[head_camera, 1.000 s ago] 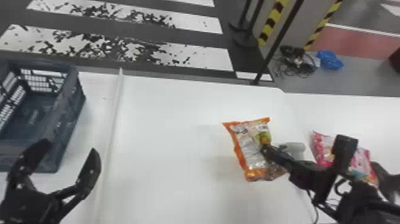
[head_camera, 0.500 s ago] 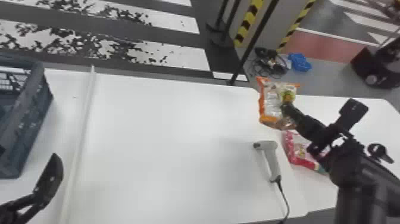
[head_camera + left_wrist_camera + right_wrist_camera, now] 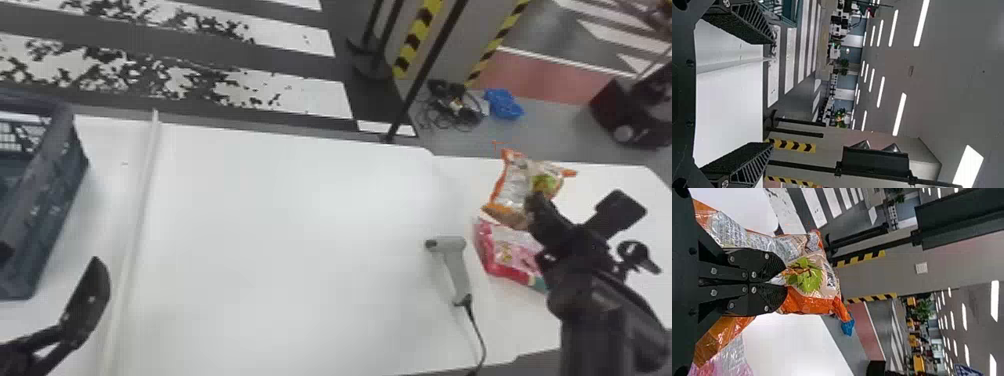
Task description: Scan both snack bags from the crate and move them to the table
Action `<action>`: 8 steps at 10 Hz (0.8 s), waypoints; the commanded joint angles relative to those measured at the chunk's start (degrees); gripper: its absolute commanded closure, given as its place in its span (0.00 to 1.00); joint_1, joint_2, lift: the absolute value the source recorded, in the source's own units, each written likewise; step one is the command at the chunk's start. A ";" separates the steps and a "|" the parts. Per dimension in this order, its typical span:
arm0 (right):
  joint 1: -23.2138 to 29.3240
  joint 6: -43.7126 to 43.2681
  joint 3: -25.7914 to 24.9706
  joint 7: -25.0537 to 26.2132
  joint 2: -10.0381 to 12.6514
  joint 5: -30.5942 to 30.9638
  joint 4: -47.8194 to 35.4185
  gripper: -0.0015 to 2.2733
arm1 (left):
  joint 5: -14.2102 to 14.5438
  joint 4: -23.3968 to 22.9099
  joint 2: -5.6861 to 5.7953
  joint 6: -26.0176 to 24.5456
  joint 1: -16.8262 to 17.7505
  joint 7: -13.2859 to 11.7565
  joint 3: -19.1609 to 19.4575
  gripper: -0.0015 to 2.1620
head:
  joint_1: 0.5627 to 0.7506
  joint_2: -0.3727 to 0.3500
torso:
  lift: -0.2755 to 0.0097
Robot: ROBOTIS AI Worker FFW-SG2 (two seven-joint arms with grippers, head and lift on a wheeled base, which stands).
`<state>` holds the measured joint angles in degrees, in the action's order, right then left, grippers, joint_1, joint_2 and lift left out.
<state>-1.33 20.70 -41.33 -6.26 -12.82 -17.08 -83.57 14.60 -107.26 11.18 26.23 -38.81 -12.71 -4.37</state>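
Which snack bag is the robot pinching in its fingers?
The orange-edged bag with the green leaf picture, pinched in the right gripper. The other bag, pink, isn't in the fingers.

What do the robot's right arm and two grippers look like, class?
The right arm is black, with a thick, rounded section. The left gripper has black, wedge-shaped fingers with slanted ribs along their sides and grainy faces. The right gripper is black too, dotted with round silver screws.

Black arm (image 3: 595, 320) — rounded; silver screws (image 3: 754, 275)
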 commanded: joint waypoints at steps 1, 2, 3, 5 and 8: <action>-1.14 -5.62 0.20 2.74 -1.16 0.12 7.46 0.99 | -0.01 -0.05 -0.02 0.00 0.05 -0.04 -0.20 0.03 | 0.70 0.03 | 0.66; -2.54 -7.38 0.55 6.17 -2.47 0.47 12.99 0.99 | -0.01 -0.05 -0.02 0.00 0.13 0.05 -0.20 0.03 | 0.70 0.03 | 0.66; -3.25 -7.21 0.81 6.70 -4.06 0.47 17.30 0.98 | 0.08 -0.23 0.15 0.17 0.13 0.05 -0.20 0.03 | 0.70 0.03 | 0.66; -3.25 -8.26 1.69 8.28 -5.55 0.73 22.14 0.57 | 0.25 -0.14 0.33 0.17 0.66 0.05 -0.73 0.03 | 0.70 0.03 | 0.66; -2.01 -9.14 3.63 7.67 -5.81 0.12 22.31 0.00 | -0.01 -0.23 0.15 0.00 1.10 -0.04 -1.52 0.03 | 0.70 0.03 | 0.66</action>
<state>-3.64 11.77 -38.12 1.46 -18.62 -16.61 -61.11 14.64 -107.42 11.42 26.29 -37.72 -12.72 -5.82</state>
